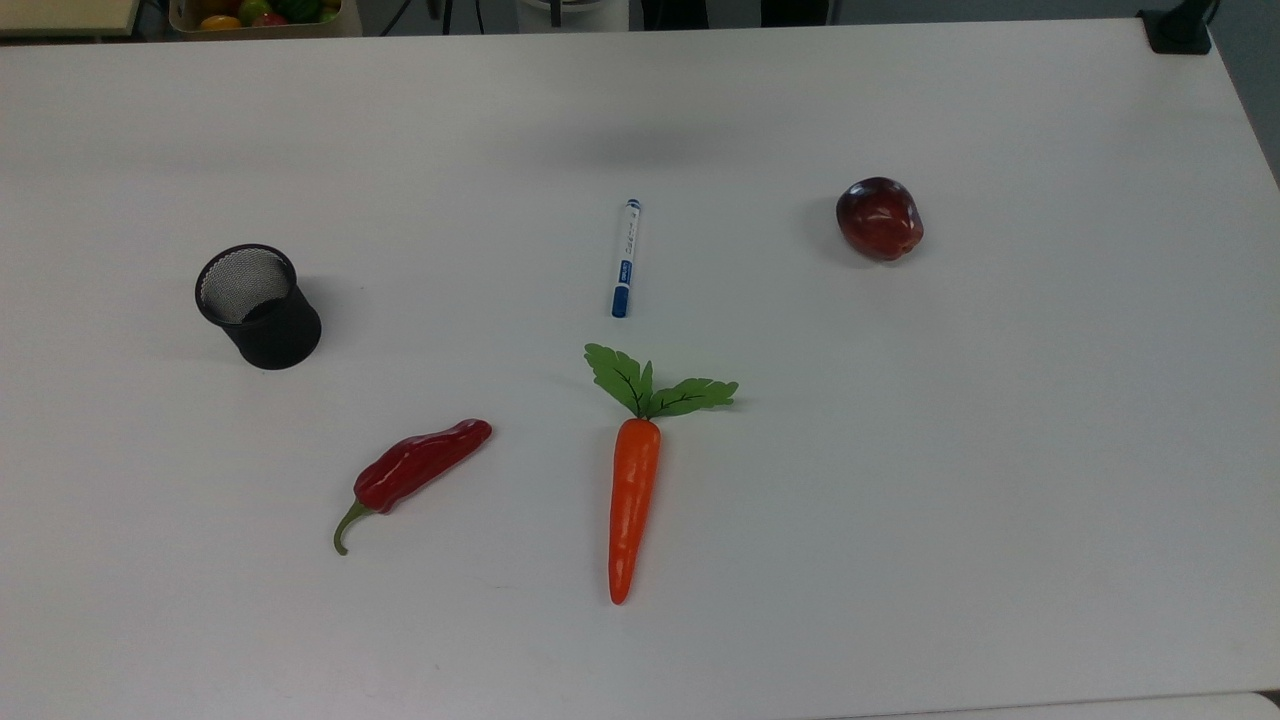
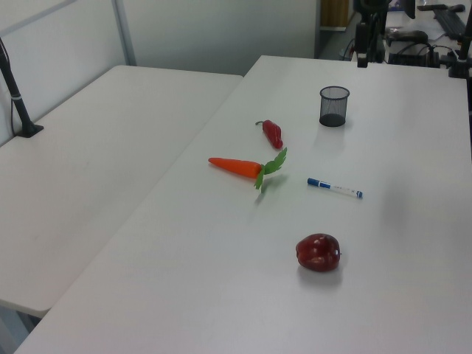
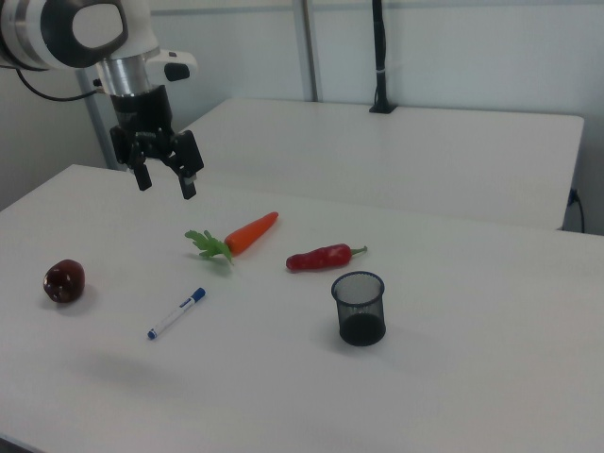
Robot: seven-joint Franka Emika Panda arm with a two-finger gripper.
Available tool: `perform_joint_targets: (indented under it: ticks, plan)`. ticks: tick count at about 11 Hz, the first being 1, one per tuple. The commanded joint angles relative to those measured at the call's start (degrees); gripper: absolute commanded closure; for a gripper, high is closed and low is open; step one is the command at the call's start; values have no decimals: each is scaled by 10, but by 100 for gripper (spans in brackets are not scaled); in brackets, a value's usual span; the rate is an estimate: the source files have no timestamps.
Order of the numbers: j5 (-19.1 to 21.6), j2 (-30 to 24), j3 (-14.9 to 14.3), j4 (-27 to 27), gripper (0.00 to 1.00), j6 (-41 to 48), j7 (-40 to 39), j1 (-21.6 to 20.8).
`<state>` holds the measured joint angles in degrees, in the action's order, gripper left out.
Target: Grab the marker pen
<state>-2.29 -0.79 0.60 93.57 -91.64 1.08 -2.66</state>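
The marker pen (image 1: pixel 625 258), white with a blue cap, lies flat on the white table (image 1: pixel 1000 450), its cap end toward the carrot. It also lies in the left view (image 2: pixel 334 189) and in the right view (image 3: pixel 176 313). In the right view my gripper (image 3: pixel 167 182) hangs high in the air, well above and behind the marker pen, toward the right view's upper left. It is open, with nothing between its fingers.
A black mesh cup (image 1: pixel 258 307) stands at the top view's left. A red chilli (image 1: pixel 415 470) and a carrot (image 1: pixel 632 490) lie nearer the front edge. A dark red apple (image 1: pixel 879 218) sits at the top view's right. A second table (image 3: pixel 425 151) stands beyond.
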Motion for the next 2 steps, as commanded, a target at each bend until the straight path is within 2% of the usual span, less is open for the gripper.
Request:
perform_joint_targets:
  ticks: [1, 2]
  plan:
    - [-9, -9, -5, -1, 0, 8, -20, 0]
    - [-9, -6, -5, -1, 0, 7, -18, -1]
